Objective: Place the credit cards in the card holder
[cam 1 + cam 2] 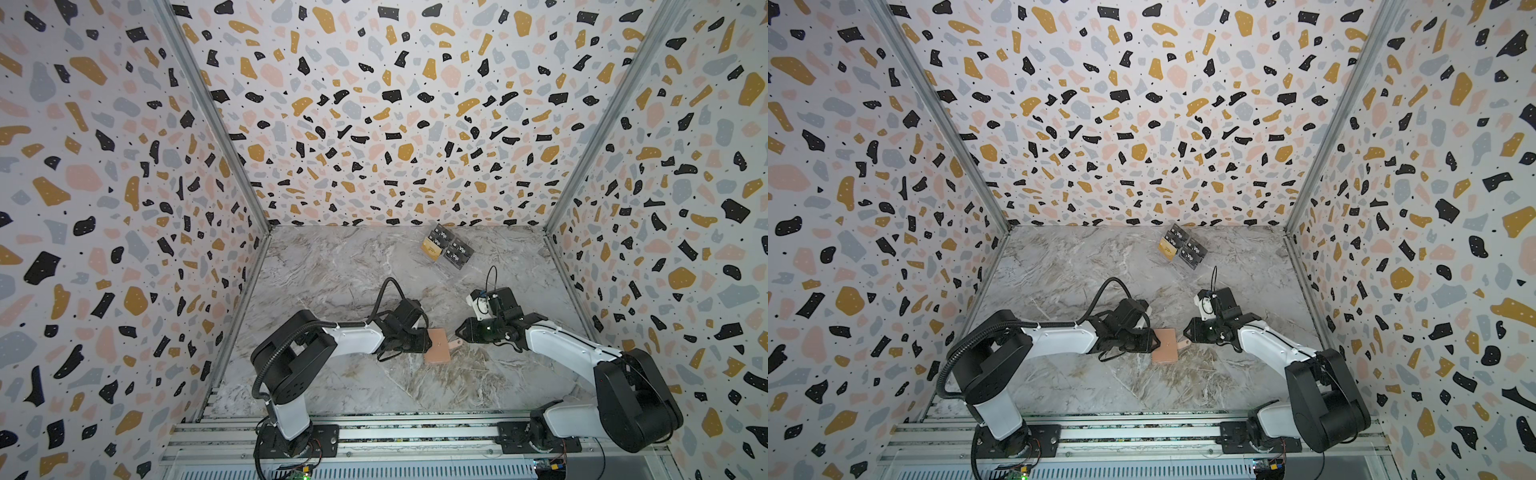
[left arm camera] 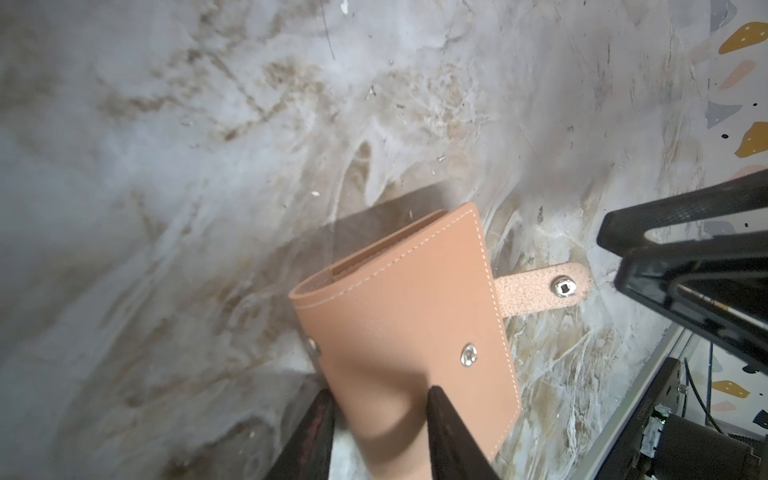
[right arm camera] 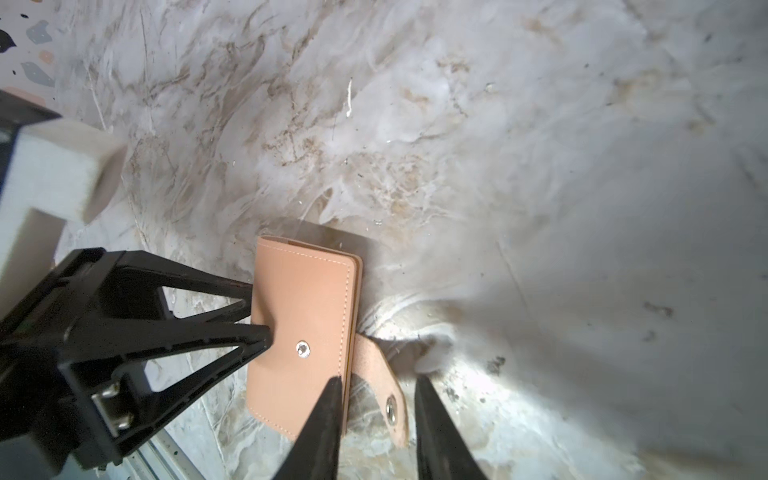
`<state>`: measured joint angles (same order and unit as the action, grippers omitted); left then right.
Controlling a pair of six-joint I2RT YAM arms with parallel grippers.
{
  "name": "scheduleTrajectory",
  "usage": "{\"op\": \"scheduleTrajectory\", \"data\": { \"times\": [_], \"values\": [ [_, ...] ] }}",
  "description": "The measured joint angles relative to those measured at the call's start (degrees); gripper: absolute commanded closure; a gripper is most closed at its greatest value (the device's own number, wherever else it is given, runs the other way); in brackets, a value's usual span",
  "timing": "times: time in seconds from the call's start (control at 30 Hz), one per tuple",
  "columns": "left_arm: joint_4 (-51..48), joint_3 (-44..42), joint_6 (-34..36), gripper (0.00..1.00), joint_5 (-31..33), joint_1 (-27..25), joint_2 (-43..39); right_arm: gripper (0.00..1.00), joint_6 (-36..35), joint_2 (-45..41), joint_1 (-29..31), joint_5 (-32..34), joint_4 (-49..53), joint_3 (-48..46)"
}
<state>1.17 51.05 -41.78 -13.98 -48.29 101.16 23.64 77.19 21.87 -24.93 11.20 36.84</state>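
The tan-pink card holder (image 1: 437, 346) (image 1: 1165, 346) sits closed at mid table between both arms. My left gripper (image 1: 426, 340) (image 2: 380, 392) is part open at its left edge, one finger over the cover (image 3: 303, 316) and one beside the edge. Its strap tab (image 2: 540, 289) (image 3: 384, 374) hangs unsnapped on the right side. My right gripper (image 1: 459, 331) (image 3: 379, 379) is open, its fingers standing either side of the tab without touching it. The credit cards (image 1: 446, 247) (image 1: 1181, 246), black "Vip" ones and a gold one (image 1: 431, 249), lie clustered at the back of the table.
The marble tabletop (image 1: 332, 270) is boxed in by terrazzo-patterned walls on three sides. An aluminium rail (image 1: 415, 432) with both arm bases runs along the front edge.
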Motion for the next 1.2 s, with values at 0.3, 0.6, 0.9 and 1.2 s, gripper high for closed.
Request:
{"op": "scheduleTrajectory", "data": {
  "times": [0.3,0.6,0.9,1.2],
  "values": [
    [0.0,0.0,0.0,0.61,0.0,0.0,0.0,0.70,-1.2,0.0,-0.7,-2.7,1.0,-1.0],
    [0.0,0.0,0.0,0.61,0.0,0.0,0.0,0.84,-2.0,0.6,-1.2,-4.5,0.7,-1.8],
    [-0.1,0.0,0.0,0.61,0.0,0.0,0.0,0.92,-2.4,0.9,-2.0,-5.5,0.7,-2.0],
    [-0.1,0.0,0.0,0.62,0.0,0.0,0.0,1.00,-3.0,1.7,-2.2,-7.7,-0.9,-2.4]
  ]
}}
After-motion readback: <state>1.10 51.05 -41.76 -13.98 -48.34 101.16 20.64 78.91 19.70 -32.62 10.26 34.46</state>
